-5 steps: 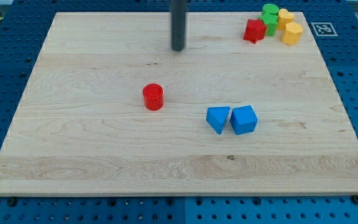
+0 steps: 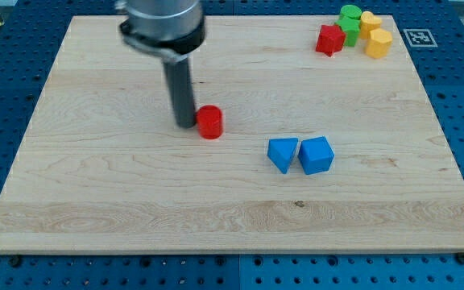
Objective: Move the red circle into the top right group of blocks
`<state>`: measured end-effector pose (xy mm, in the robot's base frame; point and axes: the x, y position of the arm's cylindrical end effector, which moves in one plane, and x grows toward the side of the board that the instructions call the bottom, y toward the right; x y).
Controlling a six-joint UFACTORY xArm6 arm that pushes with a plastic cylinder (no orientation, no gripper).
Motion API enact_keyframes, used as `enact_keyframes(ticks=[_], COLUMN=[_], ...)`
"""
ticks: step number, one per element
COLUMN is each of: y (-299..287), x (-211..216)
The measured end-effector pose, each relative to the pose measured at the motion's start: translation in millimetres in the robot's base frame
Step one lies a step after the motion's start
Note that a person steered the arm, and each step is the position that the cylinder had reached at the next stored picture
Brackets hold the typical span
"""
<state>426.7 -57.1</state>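
Pushing is clearly the step in hand here: my tip [image 2: 185, 124] is planted on the surface [image 2: 95, 201] right at the red circle [image 2: 210, 122], touching it or as good as, with the circle sitting just off the tip toward the view's right. No pincer is fitted on this rig, only the straight dark rod, so nothing can be said about wide, narrow or holding; contact is made by the rod's side alone.

From the tip, the target group is well away toward the view's top right: a red block [image 2: 329, 39] of angular shape, two green blocks [image 2: 349, 22], and two yellow blocks [image 2: 370, 22] [image 2: 379, 43] bunched together near the corner. Two blue blocks [image 2: 283, 154] [image 2: 316, 155], touching each other, lie to the tip's right and a bit lower in the view, off the straight line to the group.

So it looks like early days, with most of the travel not yet done. Next, the tip probably needs to be brought round to the circle's lower-left side, since a push from the present spot would send it mostly rightward rather than up toward the corner. A round piece can be expected to slip off a rod easily, so small corrections will likely be needed.
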Motion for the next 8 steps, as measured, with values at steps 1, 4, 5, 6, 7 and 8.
enact_keyframes(ticks=[1,4,5,6,7,8], y=[12.9,47.6,81.6,91.5,86.7,67.2], x=[-7.5,39.6,-14.3,-55.1,-39.8,-23.2])
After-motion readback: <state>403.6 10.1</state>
